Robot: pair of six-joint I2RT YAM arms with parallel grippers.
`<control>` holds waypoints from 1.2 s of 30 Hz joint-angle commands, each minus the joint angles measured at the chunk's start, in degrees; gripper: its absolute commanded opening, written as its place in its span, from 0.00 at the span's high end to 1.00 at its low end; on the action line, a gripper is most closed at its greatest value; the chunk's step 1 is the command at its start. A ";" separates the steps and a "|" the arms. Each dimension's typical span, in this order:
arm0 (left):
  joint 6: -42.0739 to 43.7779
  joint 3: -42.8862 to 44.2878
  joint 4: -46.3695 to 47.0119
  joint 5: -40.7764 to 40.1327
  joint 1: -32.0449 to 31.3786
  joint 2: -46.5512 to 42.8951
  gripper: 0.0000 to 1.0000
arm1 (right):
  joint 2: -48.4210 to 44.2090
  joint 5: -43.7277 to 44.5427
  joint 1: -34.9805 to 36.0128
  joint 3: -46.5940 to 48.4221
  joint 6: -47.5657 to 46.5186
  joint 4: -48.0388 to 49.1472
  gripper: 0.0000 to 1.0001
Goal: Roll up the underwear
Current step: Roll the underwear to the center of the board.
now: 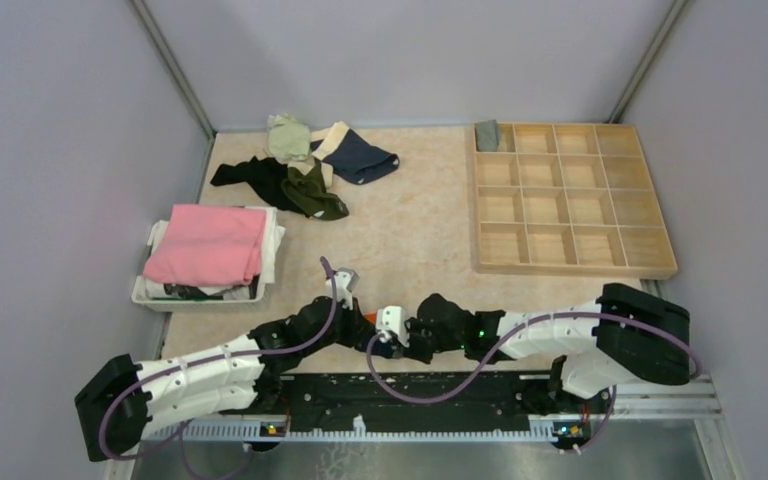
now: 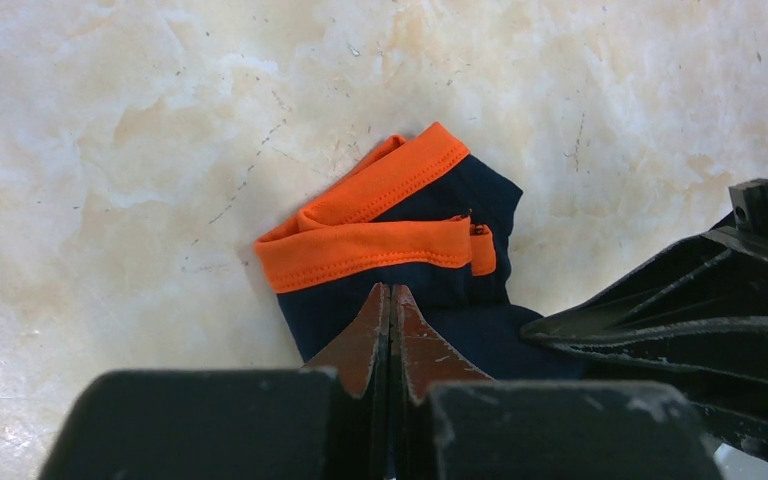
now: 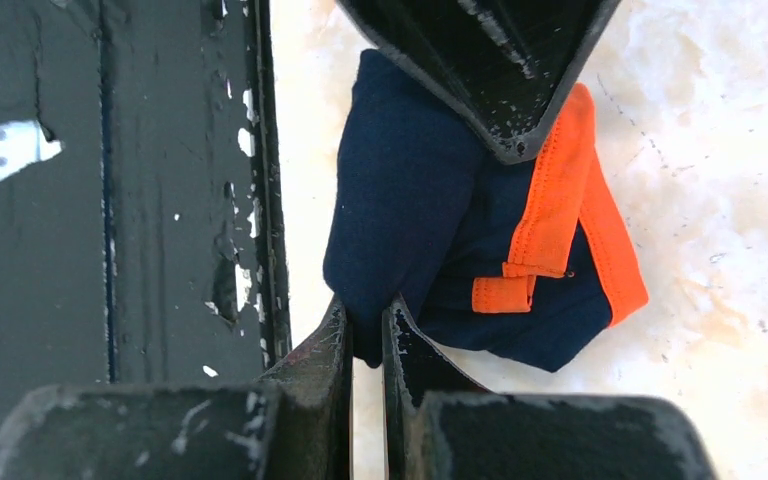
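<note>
While the navy-and-orange underwear [image 2: 400,250] lies bundled at the near edge of the bench [image 2: 110,150], the right gripper [image 3: 365,320] nips its navy fold in narrow jaws. The left gripper [image 2: 391,295], jaws pressed together, meets the opposite side; whether it traps cloth cannot be told. A tight roll probably needs even tension and the orange band tucked inward. The black rail [image 3: 110,200] just beside the cloth is a snag risk. The unrolled pile [image 1: 305,165], wooden tray [image 1: 575,268] and white basket [image 1: 200,298] stand well apart.

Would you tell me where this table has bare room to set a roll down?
The widest bare patch of tabletop lies between the underwear pile, the wooden divider tray and the white basket. The near edge is crowded: the right jaws pinch the navy-and-orange underwear there, and the left jaws are shut against it.
</note>
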 commanded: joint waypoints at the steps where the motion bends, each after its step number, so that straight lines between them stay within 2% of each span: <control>1: 0.81 -0.69 0.38 1.89 0.15 -0.78 1.00 | 2.90 -9.06 -3.35 4.43 6.22 -4.78 1.00; 10: -1.11 -2.13 -3.21 1.92 0.13 -2.07 1.00 | 9.25 -17.86 -8.78 10.25 12.42 -10.38 1.00; 22: -3.03 0.05 -7.61 -3.18 0.13 -6.94 1.00 | 15.07 -29.99 -15.75 11.13 23.05 -8.28 1.00; 31: -1.86 2.99 -9.89 -4.24 0.13 -10.72 1.00 | 17.25 -31.78 -20.39 10.23 31.23 -5.26 1.00; 36: 1.42 2.21 -6.46 0.10 0.13 -14.09 1.00 | 17.71 -30.69 -22.12 11.85 33.35 -8.26 1.00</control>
